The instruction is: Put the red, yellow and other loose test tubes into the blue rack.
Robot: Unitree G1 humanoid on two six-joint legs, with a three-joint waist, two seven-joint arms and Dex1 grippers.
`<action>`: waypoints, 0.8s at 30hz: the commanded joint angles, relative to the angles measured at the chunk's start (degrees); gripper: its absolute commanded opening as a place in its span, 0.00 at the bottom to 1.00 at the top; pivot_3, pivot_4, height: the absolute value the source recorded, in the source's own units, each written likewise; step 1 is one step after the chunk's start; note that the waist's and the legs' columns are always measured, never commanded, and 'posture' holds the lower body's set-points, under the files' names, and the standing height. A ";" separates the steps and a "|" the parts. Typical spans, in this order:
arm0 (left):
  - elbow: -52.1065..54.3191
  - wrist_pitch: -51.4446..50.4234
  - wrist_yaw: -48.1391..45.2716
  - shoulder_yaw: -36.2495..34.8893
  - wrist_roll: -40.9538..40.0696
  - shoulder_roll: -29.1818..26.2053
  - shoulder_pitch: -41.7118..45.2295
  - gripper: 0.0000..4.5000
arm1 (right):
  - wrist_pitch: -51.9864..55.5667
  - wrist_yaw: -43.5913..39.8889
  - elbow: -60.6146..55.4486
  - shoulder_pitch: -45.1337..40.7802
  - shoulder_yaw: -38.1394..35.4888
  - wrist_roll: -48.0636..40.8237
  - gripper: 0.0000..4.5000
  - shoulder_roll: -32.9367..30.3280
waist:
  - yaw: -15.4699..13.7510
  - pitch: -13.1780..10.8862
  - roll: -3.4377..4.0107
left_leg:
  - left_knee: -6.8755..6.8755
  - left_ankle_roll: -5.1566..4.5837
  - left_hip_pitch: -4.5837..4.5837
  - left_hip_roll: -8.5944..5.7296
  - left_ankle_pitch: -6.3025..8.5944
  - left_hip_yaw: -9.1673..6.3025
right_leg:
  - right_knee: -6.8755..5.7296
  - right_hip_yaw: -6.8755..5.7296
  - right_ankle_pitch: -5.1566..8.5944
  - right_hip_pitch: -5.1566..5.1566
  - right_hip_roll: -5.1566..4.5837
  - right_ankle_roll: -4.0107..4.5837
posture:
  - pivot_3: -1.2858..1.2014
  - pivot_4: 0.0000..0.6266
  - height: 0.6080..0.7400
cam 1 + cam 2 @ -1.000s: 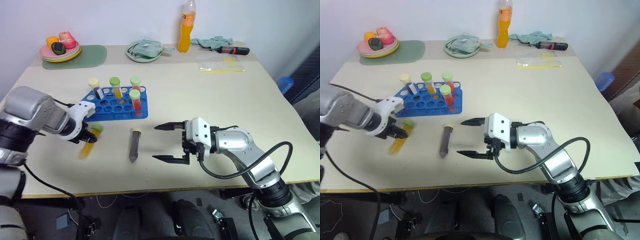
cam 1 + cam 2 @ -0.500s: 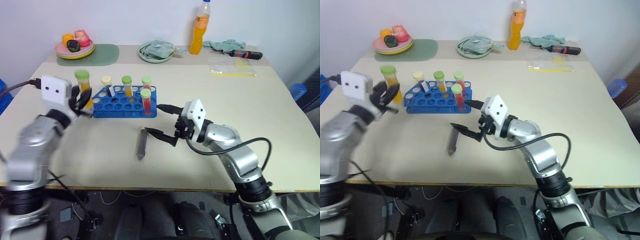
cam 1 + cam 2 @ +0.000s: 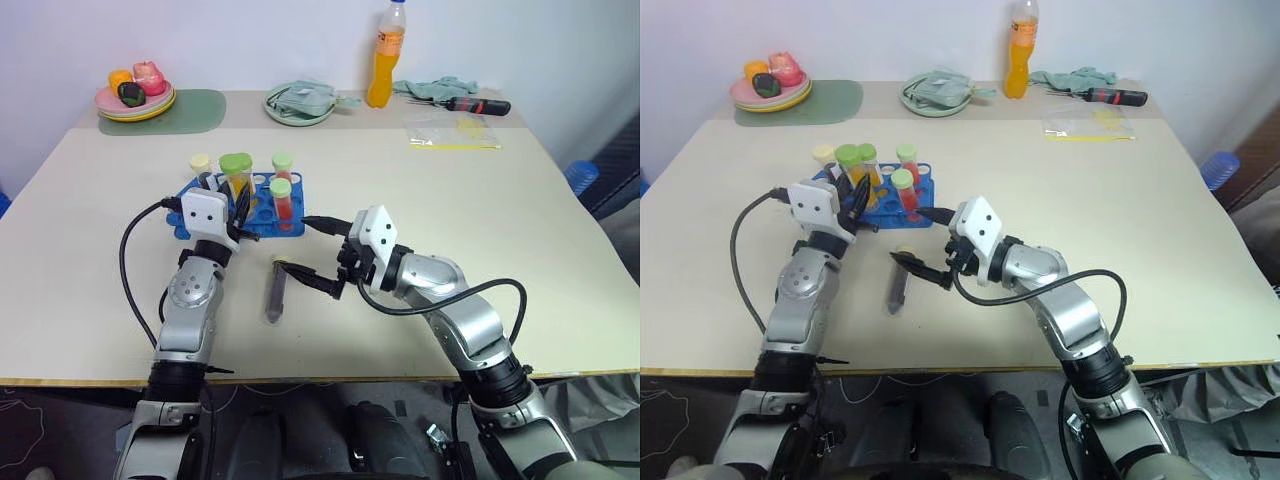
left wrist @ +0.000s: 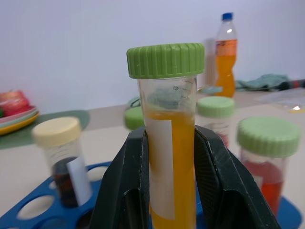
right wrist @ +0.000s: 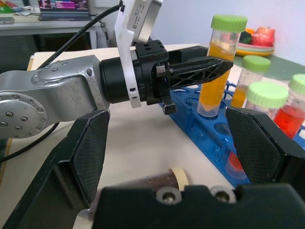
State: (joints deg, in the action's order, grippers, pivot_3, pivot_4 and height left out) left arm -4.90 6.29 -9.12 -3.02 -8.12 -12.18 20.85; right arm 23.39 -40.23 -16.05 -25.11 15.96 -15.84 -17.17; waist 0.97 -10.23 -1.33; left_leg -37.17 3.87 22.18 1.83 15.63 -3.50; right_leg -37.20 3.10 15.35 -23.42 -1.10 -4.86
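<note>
The left gripper (image 5: pixel 209 67), clamped on the yellow tube (image 4: pixel 170 143), has swung it upright over the blue rack (image 3: pixel 192 218); insertion looks next. The right gripper (image 3: pixel 305 255) waits spread by the brown tube (image 3: pixel 275 292).

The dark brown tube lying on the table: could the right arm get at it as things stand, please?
Probably yes. The right pincer is open and right beside the dark brown tube, with nothing between them. The left pincer is off at the blue rack, shut on the yellow tube.
</note>
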 commanded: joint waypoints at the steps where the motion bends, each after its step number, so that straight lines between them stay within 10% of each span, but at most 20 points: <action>1: -0.82 2.45 -1.14 -0.64 -0.06 0.39 1.56 0.20 | -0.03 0.69 -3.28 0.14 -0.60 -0.02 0.96 -0.07 | -0.07 0.00 0.00 | 0.00 0.00 0.00 0.00 0.00 0.00 | 0.00 0.00 0.00 0.00 0.00 0.00 | 0.52 0.24 1.00; 24: -3.32 0.98 -0.91 -1.20 2.49 -0.41 2.37 0.20 | 0.07 1.18 -3.29 0.40 -0.60 -0.36 0.96 -0.12 | -0.12 0.00 0.00 | 0.01 0.00 -0.03 0.00 0.00 -0.02 | 0.01 -0.01 0.00 0.03 0.01 0.00 | 0.52 0.24 1.00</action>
State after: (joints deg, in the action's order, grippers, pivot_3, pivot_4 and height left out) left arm -9.08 6.72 -9.74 -3.51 -5.49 -12.43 22.97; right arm 23.84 -39.13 -17.49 -24.65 15.95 -15.88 -17.45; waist 0.85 -10.23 -1.33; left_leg -37.16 3.86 22.16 1.83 15.63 -3.51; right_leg -37.19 3.09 15.35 -23.39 -1.09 -4.87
